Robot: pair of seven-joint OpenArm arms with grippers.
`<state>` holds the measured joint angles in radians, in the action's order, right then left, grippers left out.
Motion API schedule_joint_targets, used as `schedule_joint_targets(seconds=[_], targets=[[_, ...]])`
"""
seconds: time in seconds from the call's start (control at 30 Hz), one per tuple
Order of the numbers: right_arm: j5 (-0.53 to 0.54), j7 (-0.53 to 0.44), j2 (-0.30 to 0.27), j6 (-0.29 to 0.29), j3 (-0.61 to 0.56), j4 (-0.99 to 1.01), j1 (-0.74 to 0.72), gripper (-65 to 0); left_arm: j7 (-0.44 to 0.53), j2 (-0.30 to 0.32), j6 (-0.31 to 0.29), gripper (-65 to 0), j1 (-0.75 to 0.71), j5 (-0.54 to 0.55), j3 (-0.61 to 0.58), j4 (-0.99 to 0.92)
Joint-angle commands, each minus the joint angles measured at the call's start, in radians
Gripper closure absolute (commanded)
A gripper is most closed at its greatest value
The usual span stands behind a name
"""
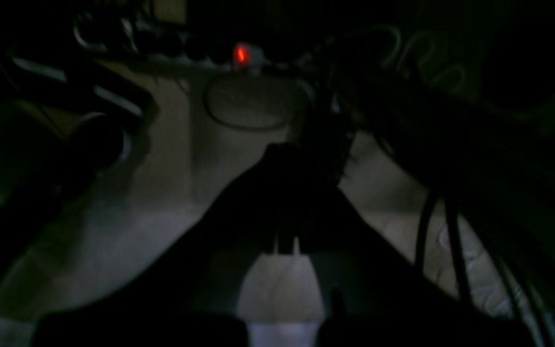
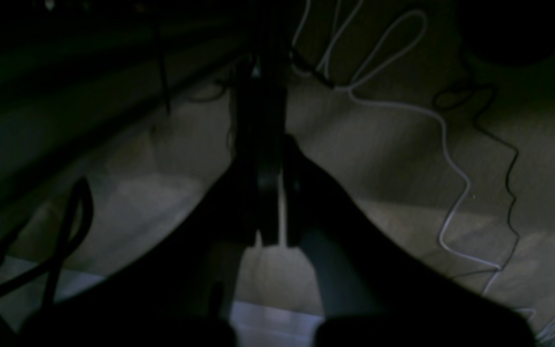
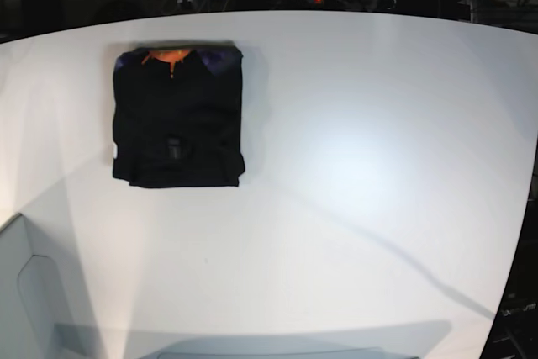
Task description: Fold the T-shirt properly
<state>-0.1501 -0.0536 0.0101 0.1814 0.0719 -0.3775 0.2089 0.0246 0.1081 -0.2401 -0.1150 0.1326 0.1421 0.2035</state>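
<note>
The bare white counter (image 3: pixel 353 208) fills the near part of the base view. Farther back on its left lies the T-shirt (image 3: pixel 178 115), folded into a neat black rectangle, orange patch at the far edge. In the dark wrist views, the left gripper (image 1: pixel 284 248) and right gripper (image 2: pixel 272 241) have their fingers nearly together, gripping nothing.

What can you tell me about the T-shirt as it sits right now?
The T-shirt is plain black cloth, folded into a compact, roughly square bundle lying flat on the white table, toward its far left in the base view. An orange patch with purple on either side shows at its far edge, and a small white tag peeks out at its left edge. No gripper touches it.
</note>
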Motion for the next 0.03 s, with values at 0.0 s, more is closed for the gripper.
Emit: schedule_joint_targets(seconds=[0.0], targets=[[0.004,-0.005,0.006,-0.003,0.003,-0.002,0.007,0.0,0.004,0.002,-0.003,-0.2,-0.004,0.002,-0.002,0.003]])
